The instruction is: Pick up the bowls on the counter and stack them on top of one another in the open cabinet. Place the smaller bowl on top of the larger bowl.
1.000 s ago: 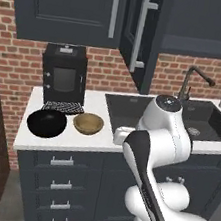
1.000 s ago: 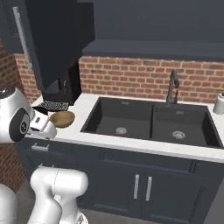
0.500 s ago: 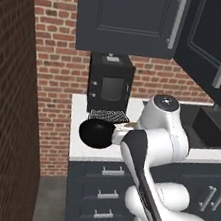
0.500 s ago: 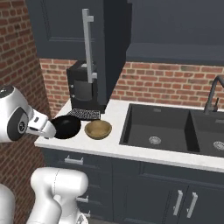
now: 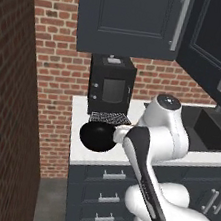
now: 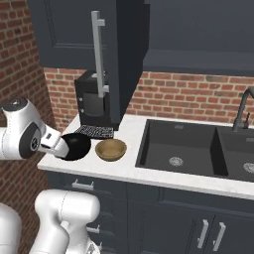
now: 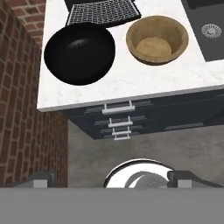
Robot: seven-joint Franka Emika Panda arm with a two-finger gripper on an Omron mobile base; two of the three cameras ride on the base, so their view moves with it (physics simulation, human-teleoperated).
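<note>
2 bowls side by side on counter: larger bowl ahead-left of hand, smaller bowl ahead-right; hand wide open, empty.

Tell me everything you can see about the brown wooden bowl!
The wooden bowl is round, tan-brown and grainy, with a thick rim and a paler flat bottom. It is empty and sits upright on the white counter, right beside the black bowl but not touching it, near the sink.

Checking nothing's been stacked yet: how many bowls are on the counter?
2. The black bowl sits near the counter's brick-wall end; the wooden bowl is beside it, toward the sink.
</note>
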